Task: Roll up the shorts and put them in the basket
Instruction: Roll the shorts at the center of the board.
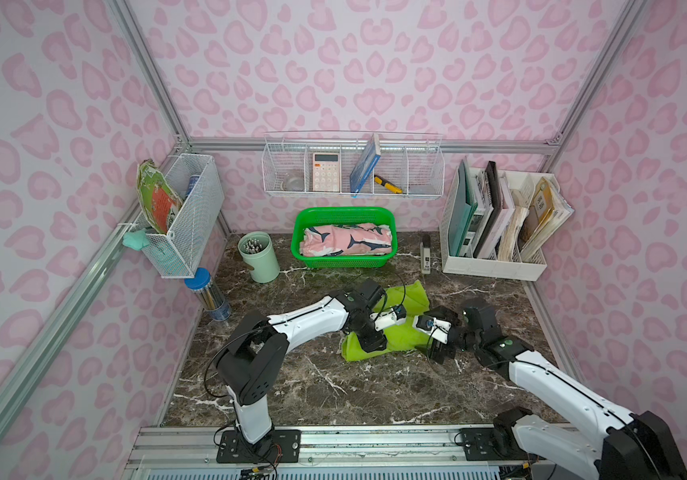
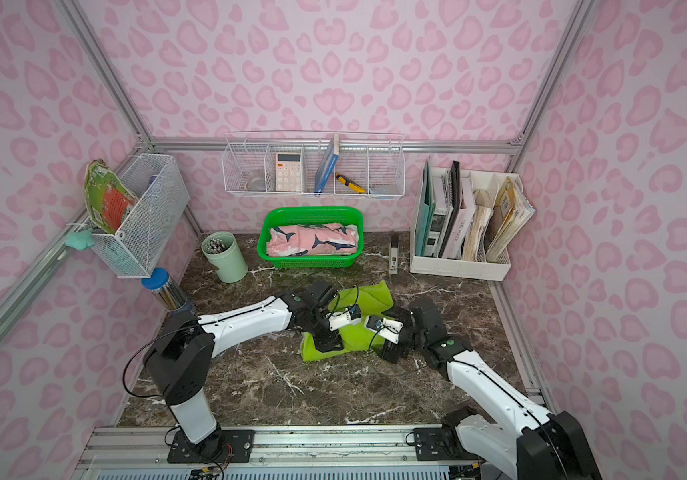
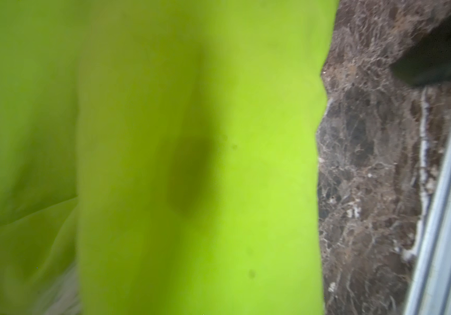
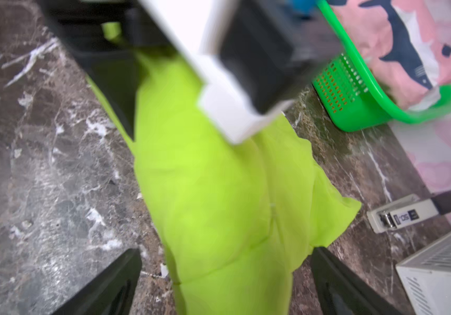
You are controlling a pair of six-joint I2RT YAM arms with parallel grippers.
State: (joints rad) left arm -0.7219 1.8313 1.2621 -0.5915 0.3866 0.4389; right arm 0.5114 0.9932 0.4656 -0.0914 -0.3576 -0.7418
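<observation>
The lime green shorts (image 1: pixel 406 299) (image 2: pixel 369 297) lie loosely folded in the middle of the marble table. My left gripper (image 1: pixel 369 338) comes down on their near-left end. Green cloth (image 3: pixel 219 136) fills the left wrist view and hides the fingers, and the gripper looks shut on the cloth. My right gripper (image 4: pixel 224 283) (image 1: pixel 437 351) is open at the right end, its black fingers (image 4: pixel 104 283) standing on either side of the green cloth (image 4: pixel 213 191). The pink shark-print shorts (image 1: pixel 346 241) (image 4: pixel 410 41) lie rolled in the green basket (image 1: pixel 344 212).
A mint cup of pens (image 1: pixel 258 255) stands left of the basket. A stapler (image 1: pixel 425 253) and a white file holder (image 1: pixel 495 232) are at the back right. A blue-lidded jar (image 1: pixel 209 295) leans by the left wall, and wire baskets (image 1: pixel 354 166) hang on the walls.
</observation>
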